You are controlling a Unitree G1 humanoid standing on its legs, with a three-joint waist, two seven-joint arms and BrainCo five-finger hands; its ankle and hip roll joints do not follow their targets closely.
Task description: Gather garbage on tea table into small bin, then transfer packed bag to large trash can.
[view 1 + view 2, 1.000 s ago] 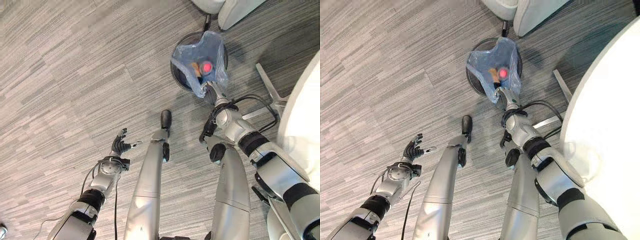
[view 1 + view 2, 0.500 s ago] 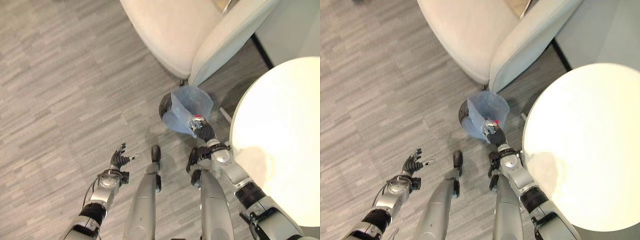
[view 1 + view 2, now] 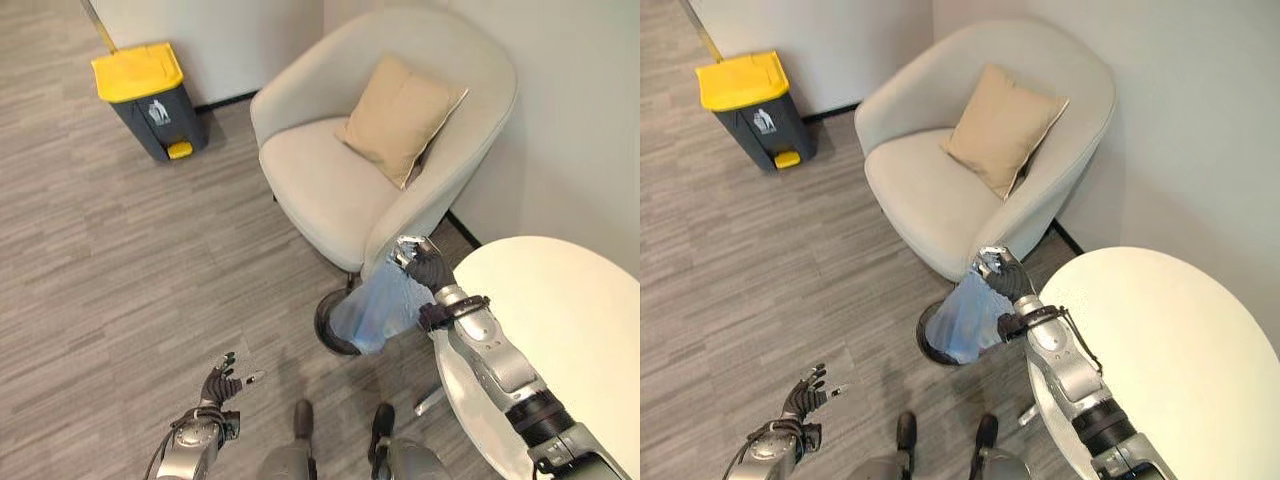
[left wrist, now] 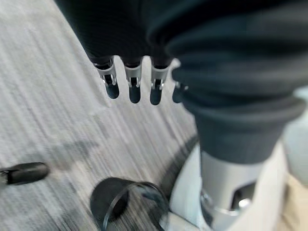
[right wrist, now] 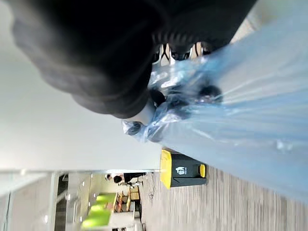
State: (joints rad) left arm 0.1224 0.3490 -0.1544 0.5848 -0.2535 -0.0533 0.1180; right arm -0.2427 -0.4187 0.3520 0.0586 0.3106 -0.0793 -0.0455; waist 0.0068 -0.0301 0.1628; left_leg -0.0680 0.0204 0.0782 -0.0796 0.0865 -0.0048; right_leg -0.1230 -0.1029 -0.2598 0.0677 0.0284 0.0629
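My right hand [image 3: 424, 266] is shut on the gathered top of the blue plastic bag [image 3: 382, 312], which hangs from it over the small black bin [image 3: 330, 328] beside the armchair. In the right wrist view the bag [image 5: 240, 110] stretches away from my curled fingers [image 5: 168, 103]. The large trash can [image 3: 150, 100], dark grey with a yellow lid, stands far off by the wall at the upper left. My left hand [image 3: 222, 385] is low on the left over the floor, open with fingers spread and nothing in it; its fingers [image 4: 132, 84] show straight in the left wrist view.
A cream armchair [image 3: 340, 190] with a tan cushion [image 3: 398, 118] stands just behind the bin. The round white tea table [image 3: 560, 330] is at the right, by my right arm. Grey wood-pattern floor [image 3: 120, 260] lies between me and the trash can.
The camera has tilted up, bringing the armchair, wall and large trash can into view. My right hand has lifted the blue bag up out of the small bin. The left hand stays open.
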